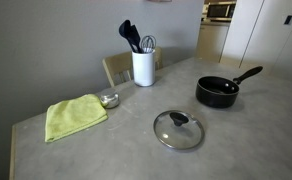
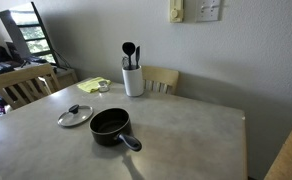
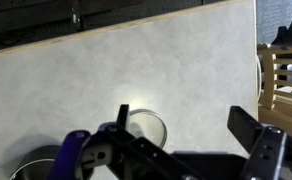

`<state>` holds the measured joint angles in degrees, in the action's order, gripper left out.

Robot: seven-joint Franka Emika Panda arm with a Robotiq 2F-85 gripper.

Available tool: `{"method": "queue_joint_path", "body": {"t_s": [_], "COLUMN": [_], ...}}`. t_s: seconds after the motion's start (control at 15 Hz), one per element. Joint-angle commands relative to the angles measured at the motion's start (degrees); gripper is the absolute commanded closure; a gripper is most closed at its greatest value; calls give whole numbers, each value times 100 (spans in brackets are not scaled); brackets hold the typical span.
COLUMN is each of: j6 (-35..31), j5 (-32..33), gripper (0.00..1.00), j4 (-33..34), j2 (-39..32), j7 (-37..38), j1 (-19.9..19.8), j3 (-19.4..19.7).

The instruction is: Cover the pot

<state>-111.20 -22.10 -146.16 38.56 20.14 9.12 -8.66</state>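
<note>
Robotiq gripper [image 3: 178, 115]: seen in the wrist view only. Its dark fingers [image 3: 248, 128] are spread wide and hold nothing. It hangs above the grey speckled counter [image 3: 106, 70]. A pale round rim [image 3: 146, 126] lies beneath it, too blurred to identify.

Small shallow black saucepan with one long black handle [image 1: 217, 93] [image 2: 110, 125]: upright and uncovered in both exterior views. It sits well in from every edge of the counter [image 1: 256, 140] [image 2: 191, 130]. The handle points away from the lid.

Round glass lid with metal rim and dark centre knob [image 1: 178, 130] [image 2: 74, 115]: lies flat on the counter, knob up. It is near the saucepan but apart from it, not touching.

White cylindrical utensil holder [image 1: 143, 68] [image 2: 133, 81]: stands upright close to the counter edge that runs along the wall. It holds black spatulas and a wire whisk [image 1: 148, 44].

Yellow-green folded cloth [image 1: 74, 116] [image 2: 90, 86]: lies flat towards the corner at one end of that same wall-side edge.

Tiny metal bowl [image 1: 109, 100] [image 2: 103, 87]: sits just beside the cloth, between it and the utensil holder.

Pale wooden chair [image 1: 114, 68] [image 2: 164, 78]: tucked against the wall-side edge, behind the utensil holder.

Slatted wooden chair [image 2: 21, 85]: stands at the adjoining edge, past the cloth corner.
</note>
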Motion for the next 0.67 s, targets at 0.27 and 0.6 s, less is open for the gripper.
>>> {"method": "queue_joint_path", "body": {"t_s": [0.27,0.6], "j6": [-249,-929], "j5": [49,252], "gripper": [0,0], "j4": [15,364], "j2": [-375,-1522], "j7": [-238,-1171], "j1": [-218,-315], "j3": [11,346]}}
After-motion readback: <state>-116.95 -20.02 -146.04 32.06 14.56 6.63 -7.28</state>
